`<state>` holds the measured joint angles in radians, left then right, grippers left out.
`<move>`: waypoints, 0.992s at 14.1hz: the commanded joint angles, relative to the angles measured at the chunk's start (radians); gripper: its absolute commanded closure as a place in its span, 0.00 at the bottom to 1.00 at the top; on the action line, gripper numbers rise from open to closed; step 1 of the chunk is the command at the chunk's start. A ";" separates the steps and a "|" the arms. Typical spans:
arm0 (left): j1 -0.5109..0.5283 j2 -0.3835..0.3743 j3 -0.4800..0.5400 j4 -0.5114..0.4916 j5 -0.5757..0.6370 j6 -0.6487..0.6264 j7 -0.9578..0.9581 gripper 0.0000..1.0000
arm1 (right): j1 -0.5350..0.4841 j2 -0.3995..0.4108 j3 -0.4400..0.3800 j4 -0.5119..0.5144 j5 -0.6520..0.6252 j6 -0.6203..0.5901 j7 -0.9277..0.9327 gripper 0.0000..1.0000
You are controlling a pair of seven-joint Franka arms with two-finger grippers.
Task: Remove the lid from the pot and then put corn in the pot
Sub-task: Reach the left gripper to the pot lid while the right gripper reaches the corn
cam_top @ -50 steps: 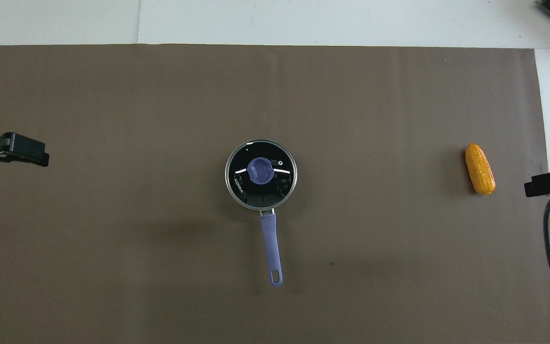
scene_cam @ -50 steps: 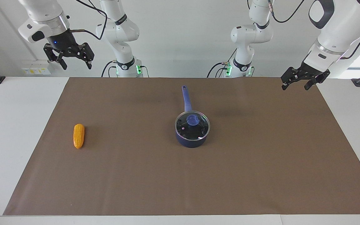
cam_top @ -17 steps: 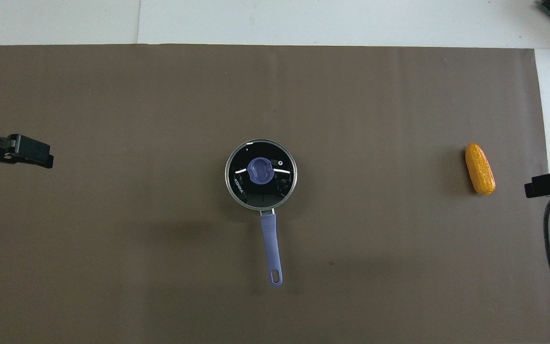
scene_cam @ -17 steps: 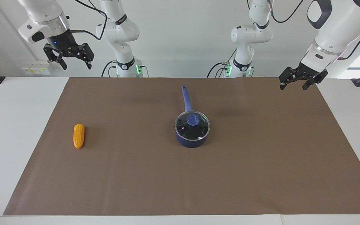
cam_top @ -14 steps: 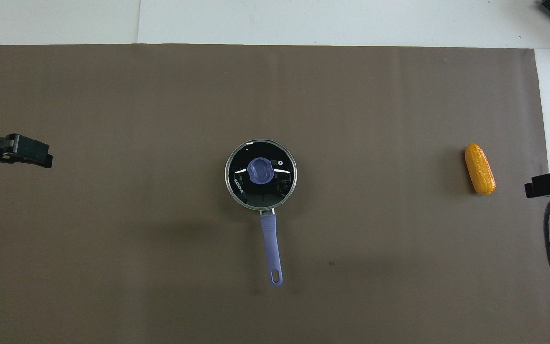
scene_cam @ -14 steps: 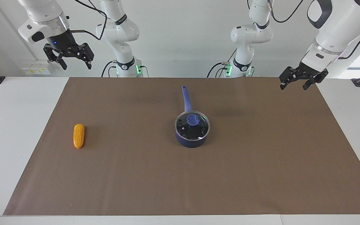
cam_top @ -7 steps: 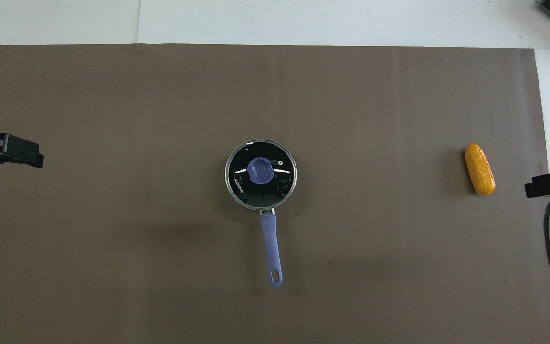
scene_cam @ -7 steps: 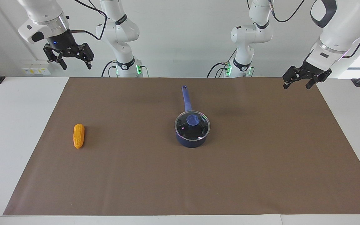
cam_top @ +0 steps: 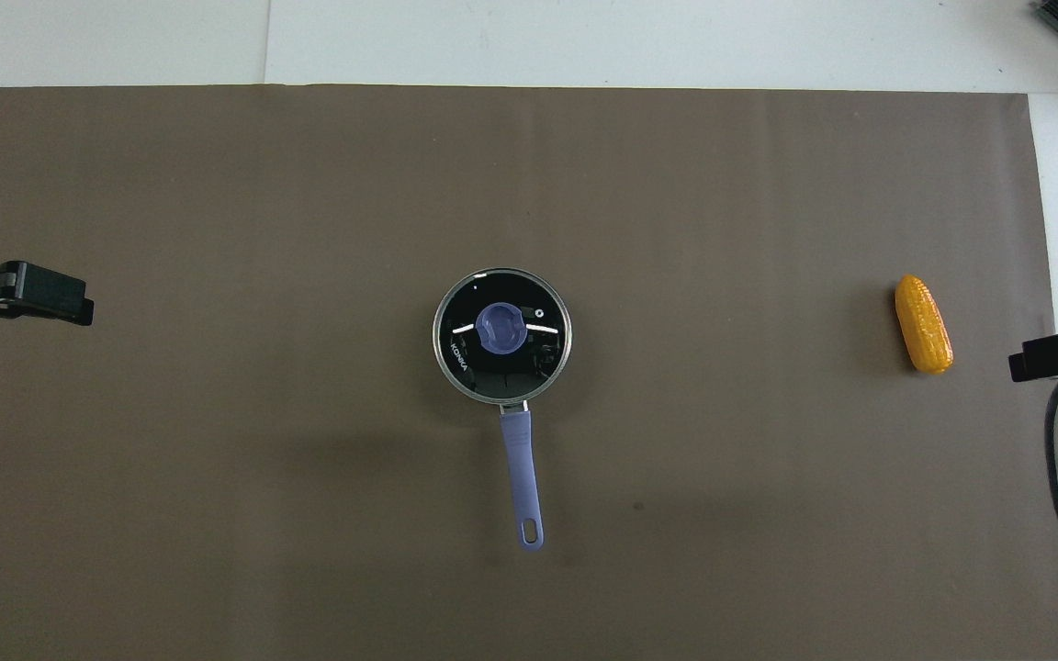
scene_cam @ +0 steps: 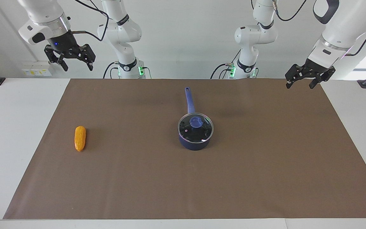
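glossy glass lid with metal rim; matt brown mat beneath; bumpy corn beside the pot.

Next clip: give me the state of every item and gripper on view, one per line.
Clear glass lid with blue knob: closed on the pot, untouched.
Dark-blue saucepan: upright, covered, long handle pointing toward the robots.
Orange-yellow toy corn cob: lying on the brown mat toward the right arm's end.
Left gripper: open, empty, raised.
Right gripper: open, empty, raised.
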<state>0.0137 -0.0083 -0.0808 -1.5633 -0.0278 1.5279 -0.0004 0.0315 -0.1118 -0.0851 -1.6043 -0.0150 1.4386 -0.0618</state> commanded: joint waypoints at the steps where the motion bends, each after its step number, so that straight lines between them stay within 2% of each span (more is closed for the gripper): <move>1: -0.034 -0.015 0.006 -0.012 0.003 -0.003 0.007 0.00 | -0.033 -0.031 -0.001 -0.066 0.015 0.052 -0.028 0.00; 3: -0.081 -0.016 0.006 -0.014 0.002 0.003 -0.007 0.00 | -0.041 -0.034 -0.001 -0.119 0.015 0.091 -0.064 0.00; 6: -0.148 -0.012 0.006 -0.020 -0.011 0.041 -0.047 0.00 | -0.039 -0.031 -0.001 -0.232 0.012 0.247 -0.079 0.00; 10: -0.257 0.004 0.006 -0.052 -0.032 0.142 -0.197 0.00 | -0.053 0.092 -0.002 -0.250 0.010 0.400 -0.241 0.00; 14: -0.356 0.025 0.006 -0.115 -0.040 0.267 -0.358 0.00 | -0.142 0.245 0.001 -0.267 0.015 0.586 -0.283 0.00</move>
<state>-0.3009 0.0192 -0.0920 -1.6373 -0.0555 1.7376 -0.3023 -0.0620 0.0737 -0.0895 -1.8654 -0.0151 1.9472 -0.3043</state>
